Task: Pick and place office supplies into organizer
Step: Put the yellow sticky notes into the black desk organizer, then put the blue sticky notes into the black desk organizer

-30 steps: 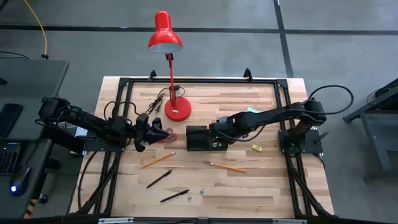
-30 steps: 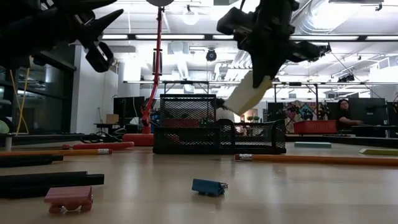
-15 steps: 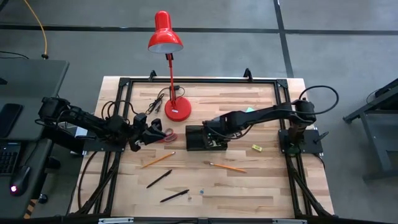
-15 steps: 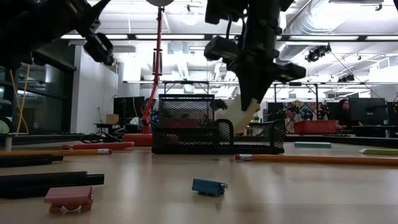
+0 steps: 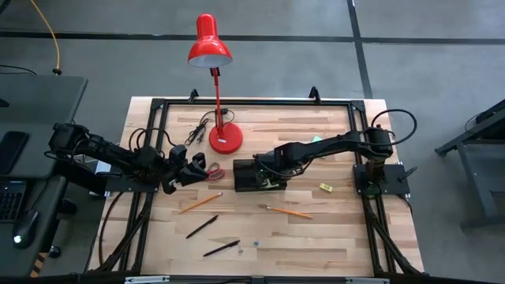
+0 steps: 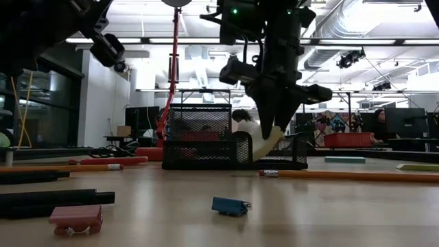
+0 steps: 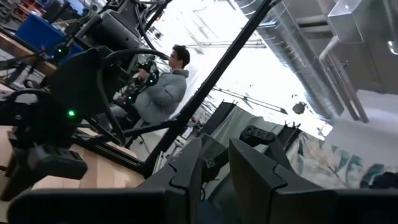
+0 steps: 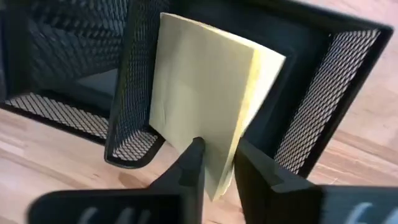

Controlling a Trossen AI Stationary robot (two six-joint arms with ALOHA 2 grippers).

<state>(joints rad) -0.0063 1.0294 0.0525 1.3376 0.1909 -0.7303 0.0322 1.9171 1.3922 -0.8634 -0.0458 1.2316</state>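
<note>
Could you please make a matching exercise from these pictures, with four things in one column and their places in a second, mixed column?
Things:
1. yellow sticky-note pad
2. red-handled scissors
3. desk lamp
4. two black pens

Places:
A. flat on the table's near part
B. standing behind the organizer
C. between the right gripper fingers, inside the organizer
D. on the table beside the left gripper

Pairs: 1-C, 2-D, 3-B, 4-A

Overhead and table-level cameras share the organizer (image 5: 254,174); the left wrist camera seemingly faces the room.
</note>
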